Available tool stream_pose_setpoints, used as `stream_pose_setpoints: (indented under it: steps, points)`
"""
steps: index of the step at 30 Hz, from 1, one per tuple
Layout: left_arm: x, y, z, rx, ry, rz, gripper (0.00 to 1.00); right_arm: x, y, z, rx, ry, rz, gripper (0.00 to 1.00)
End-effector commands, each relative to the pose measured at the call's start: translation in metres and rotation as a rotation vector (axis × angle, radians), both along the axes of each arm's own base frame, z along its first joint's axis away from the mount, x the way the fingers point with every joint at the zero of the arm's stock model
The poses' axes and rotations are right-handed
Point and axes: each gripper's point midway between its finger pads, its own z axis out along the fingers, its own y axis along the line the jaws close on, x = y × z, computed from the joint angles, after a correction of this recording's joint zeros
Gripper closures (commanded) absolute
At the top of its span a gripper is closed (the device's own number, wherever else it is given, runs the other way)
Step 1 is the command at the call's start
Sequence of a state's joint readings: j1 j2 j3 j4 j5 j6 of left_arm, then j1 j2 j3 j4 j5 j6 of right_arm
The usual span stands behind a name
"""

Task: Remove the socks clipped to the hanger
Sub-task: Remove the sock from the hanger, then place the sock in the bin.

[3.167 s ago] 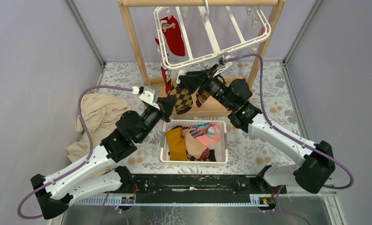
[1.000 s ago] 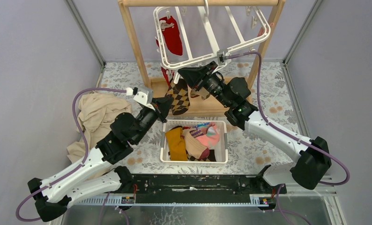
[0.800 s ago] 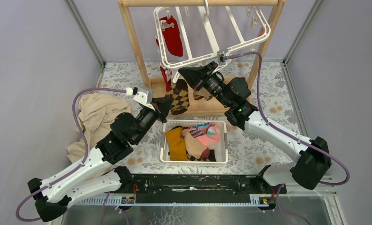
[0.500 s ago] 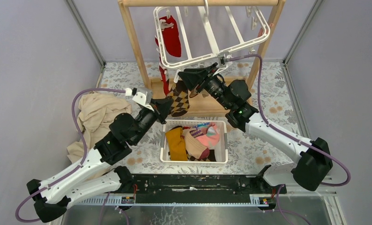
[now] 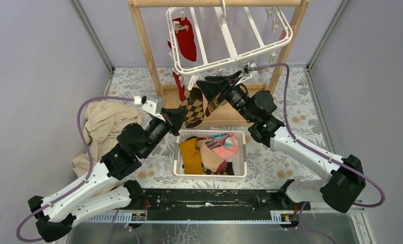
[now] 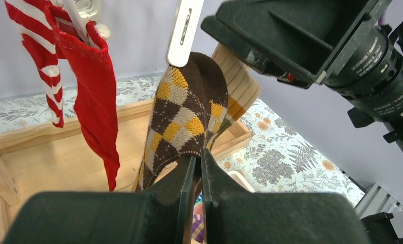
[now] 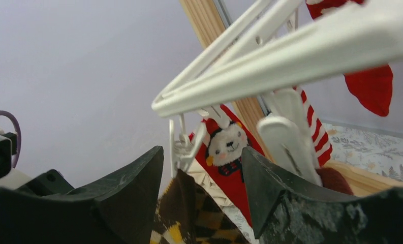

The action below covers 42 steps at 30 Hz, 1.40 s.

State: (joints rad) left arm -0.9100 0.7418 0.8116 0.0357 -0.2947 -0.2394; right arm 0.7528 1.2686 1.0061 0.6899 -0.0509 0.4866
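Argyle sock (image 6: 189, 117) hangs from a white clip (image 6: 184, 33) on the near rail of the hanger (image 5: 229, 38), so this one is not off yet. It's a brown knit with mustard and grey diamonds, soft and limp, draping straight down.

Left gripper (image 6: 198, 160) is pinched shut on the sock's bottom hem. My read: it's tensioning the sock downward so it pulls free once the clip lets go.

Right gripper (image 7: 203, 152) sits just under the hanger's near rail with its jaws spread, and small clips and sock tops show in the gap. It looks placed to work a clip. Can't tell if either pad touches one.

A ribbed tan sock (image 6: 240, 81) hangs right behind the argyle. A plain red sock (image 6: 100, 101) and a red-white striped sock (image 6: 41, 56) are clipped further left. All are thin knit.

The hanger is a rigid white plastic grid, hooked on the wooden rack (image 5: 146, 40) and tilted. It can swing, so a one-sided pull would probably just drag it.

A white perforated basket (image 5: 212, 174) sits on the table right below, holding mustard, tan and pink socks, handy as the drop spot. Floral tablecloth (image 5: 290, 101) underneath.
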Motion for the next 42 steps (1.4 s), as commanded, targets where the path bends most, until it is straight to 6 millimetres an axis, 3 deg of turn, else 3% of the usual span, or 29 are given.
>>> stream_pose_setpoints:
  steps: [1, 9, 12, 14, 16, 18, 20, 21, 22, 23, 24, 28, 31, 35, 42]
  points:
    - [-0.002, -0.004, -0.006, 0.003, 0.014, -0.018, 0.88, -0.006, 0.007, 0.046, 0.069, -0.090, 0.045, 0.35]
    - [-0.002, -0.008, -0.009, 0.015, 0.020, -0.028, 0.88, 0.004, 0.024, 0.043, 0.072, -0.070, 0.076, 0.37]
    - [-0.002, -0.008, -0.009, 0.014, 0.020, -0.029, 0.88, 0.006, 0.025, 0.042, 0.071, -0.068, 0.073, 0.51]
    - [-0.002, -0.008, -0.007, 0.011, 0.017, -0.031, 0.88, 0.007, 0.023, 0.042, 0.075, -0.064, 0.064, 0.74]
    - [-0.003, -0.008, -0.008, 0.011, 0.017, -0.033, 0.88, 0.007, 0.021, 0.042, 0.075, -0.064, 0.054, 0.86]
    - [-0.004, -0.008, -0.009, 0.009, 0.023, -0.035, 0.88, 0.007, 0.020, 0.042, 0.075, -0.065, 0.050, 0.94]
    - [-0.005, -0.008, -0.009, 0.003, 0.030, -0.042, 0.88, 0.006, 0.019, 0.042, 0.073, -0.066, 0.050, 0.94]
    - [-0.006, -0.008, -0.009, -0.003, 0.032, -0.047, 0.88, 0.005, 0.020, 0.042, 0.073, -0.067, 0.054, 0.91]
    - [-0.007, -0.009, -0.009, -0.008, 0.036, -0.053, 0.88, 0.005, 0.020, 0.042, 0.072, -0.066, 0.056, 0.81]
    - [-0.008, -0.010, -0.010, -0.011, 0.040, -0.062, 0.88, 0.004, 0.020, 0.040, 0.068, -0.064, 0.060, 0.61]
    - [-0.009, -0.012, -0.010, -0.015, 0.044, -0.072, 0.88, 0.003, 0.020, 0.037, 0.059, -0.057, 0.063, 0.48]
    - [-0.013, -0.022, -0.015, -0.016, 0.069, -0.120, 0.88, -0.007, 0.006, 0.018, 0.021, -0.017, 0.041, 0.21]
    - [-0.015, -0.029, -0.023, -0.010, 0.094, -0.145, 0.88, -0.016, -0.009, -0.012, -0.054, 0.052, 0.015, 0.15]
    - [-0.017, -0.033, -0.043, 0.006, 0.137, -0.163, 0.88, -0.033, -0.037, -0.067, -0.190, 0.175, -0.031, 0.01]
    - [-0.025, -0.042, -0.086, 0.039, 0.249, -0.196, 0.86, -0.086, -0.091, -0.134, -0.333, 0.337, -0.043, 0.00]
